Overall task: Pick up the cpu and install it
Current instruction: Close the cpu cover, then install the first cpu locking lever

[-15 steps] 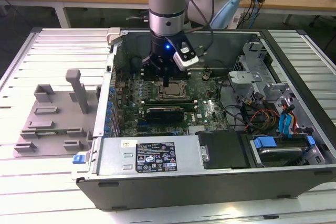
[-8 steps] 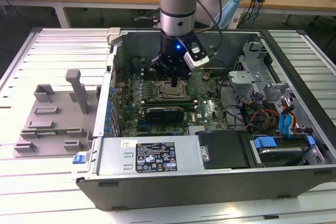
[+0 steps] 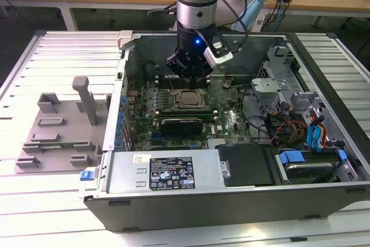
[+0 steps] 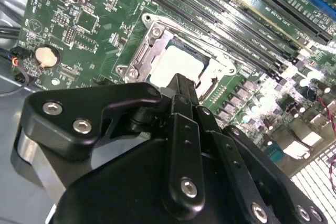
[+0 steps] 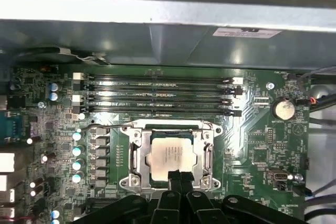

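White slatted surface (image 3: 58, 50) carries the open grey metal computer case (image 3: 173, 198), laid on its side so that its green motherboard (image 5: 262, 150) faces up to us. We see the square silver-topped cpu (image 5: 170, 153) lying flat inside the metal-framed socket (image 5: 137, 156). The black hand (image 5: 180, 176) is clenched on nothing, its tips over the cpu's edge.

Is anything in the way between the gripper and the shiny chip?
Nothing visible is. In the first wrist view the gripper hangs just over one edge of the cpu, with no cable or part between them. The cpu already lies inside the socket frame.
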`<state>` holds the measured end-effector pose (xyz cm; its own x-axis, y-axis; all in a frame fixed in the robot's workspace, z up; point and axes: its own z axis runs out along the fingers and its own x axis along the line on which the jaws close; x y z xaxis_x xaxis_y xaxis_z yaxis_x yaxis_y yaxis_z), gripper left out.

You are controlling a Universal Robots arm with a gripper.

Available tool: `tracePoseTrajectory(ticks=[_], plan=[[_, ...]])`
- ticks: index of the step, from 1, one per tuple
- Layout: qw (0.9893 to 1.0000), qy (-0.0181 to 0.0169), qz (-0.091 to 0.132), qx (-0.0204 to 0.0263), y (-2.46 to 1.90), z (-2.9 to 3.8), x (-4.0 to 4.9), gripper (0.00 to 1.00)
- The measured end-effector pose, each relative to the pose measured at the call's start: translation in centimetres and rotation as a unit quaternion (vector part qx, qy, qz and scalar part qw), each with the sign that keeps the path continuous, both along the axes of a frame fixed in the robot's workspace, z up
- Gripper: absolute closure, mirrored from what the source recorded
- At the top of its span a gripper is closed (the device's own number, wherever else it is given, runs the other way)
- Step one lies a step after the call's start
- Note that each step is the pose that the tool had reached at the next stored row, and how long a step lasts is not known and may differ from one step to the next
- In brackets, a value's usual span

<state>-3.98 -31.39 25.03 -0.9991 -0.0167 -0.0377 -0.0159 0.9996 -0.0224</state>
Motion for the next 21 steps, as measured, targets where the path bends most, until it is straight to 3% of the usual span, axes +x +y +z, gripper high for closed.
tracePoseTrajectory(ticks=[16,21], plan=[[1.0000,0.0001,0.000,-0.0001,0.00,0.21,-0.04,0.89],[1.0000,-0.0001,0.000,0.0002,0.00,0.20,-0.88,0.89]])
